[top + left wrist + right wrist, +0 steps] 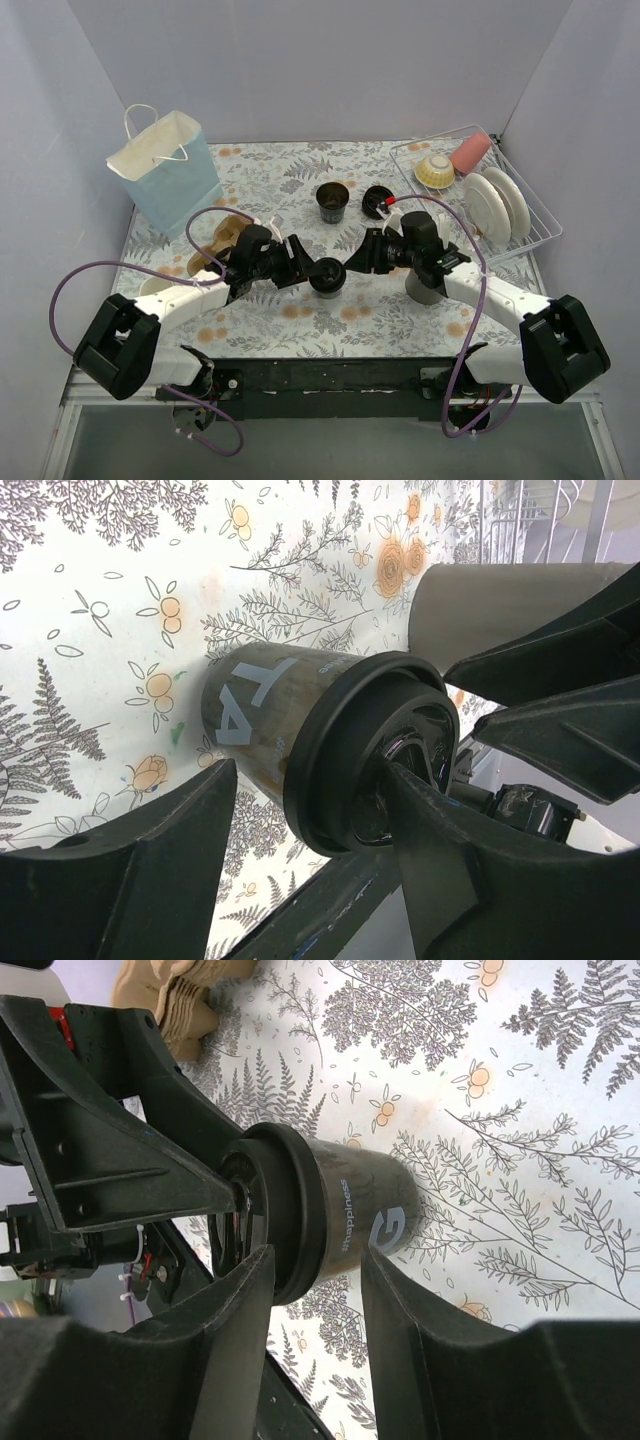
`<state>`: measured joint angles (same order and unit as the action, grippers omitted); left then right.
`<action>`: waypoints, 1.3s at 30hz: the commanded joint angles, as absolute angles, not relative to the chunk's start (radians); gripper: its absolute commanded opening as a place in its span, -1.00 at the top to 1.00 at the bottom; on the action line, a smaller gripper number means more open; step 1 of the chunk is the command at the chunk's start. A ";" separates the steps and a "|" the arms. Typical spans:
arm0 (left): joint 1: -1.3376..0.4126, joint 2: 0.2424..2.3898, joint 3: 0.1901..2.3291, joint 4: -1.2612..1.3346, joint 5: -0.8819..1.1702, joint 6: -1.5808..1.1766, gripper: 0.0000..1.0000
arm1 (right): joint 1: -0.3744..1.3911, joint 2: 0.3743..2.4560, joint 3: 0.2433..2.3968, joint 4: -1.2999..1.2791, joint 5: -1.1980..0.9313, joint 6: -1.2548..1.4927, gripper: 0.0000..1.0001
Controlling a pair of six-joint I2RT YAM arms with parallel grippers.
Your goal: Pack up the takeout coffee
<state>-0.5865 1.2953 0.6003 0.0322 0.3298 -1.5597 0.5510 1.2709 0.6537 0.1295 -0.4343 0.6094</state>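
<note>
A takeout coffee cup [327, 277], black with white lettering and a black lid, stands upright at the table's middle front between both arms. My left gripper [305, 268] is open at its left. In the left wrist view one finger [450, 860] rests on the lid top and the other finger [150, 880] stands apart from the cup [265, 710]. My right gripper [358, 262] is open at its right, and its fingertips [385, 1290] lie against the side of the cup [350, 1210], not around it. A second black cup [332, 200] stands without a lid farther back, with a loose lid [377, 200] beside it.
A light blue paper bag [170, 175] stands open at the back left. A brown cup carrier [225, 240] lies behind the left arm. A grey cylinder [428, 287] stands under the right arm. A white wire dish rack [520, 215] with plates and bowls fills the back right.
</note>
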 commanded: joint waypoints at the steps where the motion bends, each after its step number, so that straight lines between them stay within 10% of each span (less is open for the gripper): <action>1: -0.598 1.315 0.635 -0.008 0.333 -1.519 -0.21 | 0.555 1.238 0.638 0.126 -0.407 0.600 0.04; 20: -0.600 1.327 0.690 0.048 0.396 -1.448 -0.42 | 0.555 1.224 0.637 0.120 -0.408 0.584 0.06; 39: -0.601 1.394 0.637 0.069 0.331 -1.456 -0.21 | 0.555 1.229 0.604 0.176 -0.419 0.589 0.08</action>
<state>-0.5980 1.4128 0.6701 0.0940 0.3870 -1.4662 0.5510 1.2442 0.6086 0.1143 -0.4137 0.5961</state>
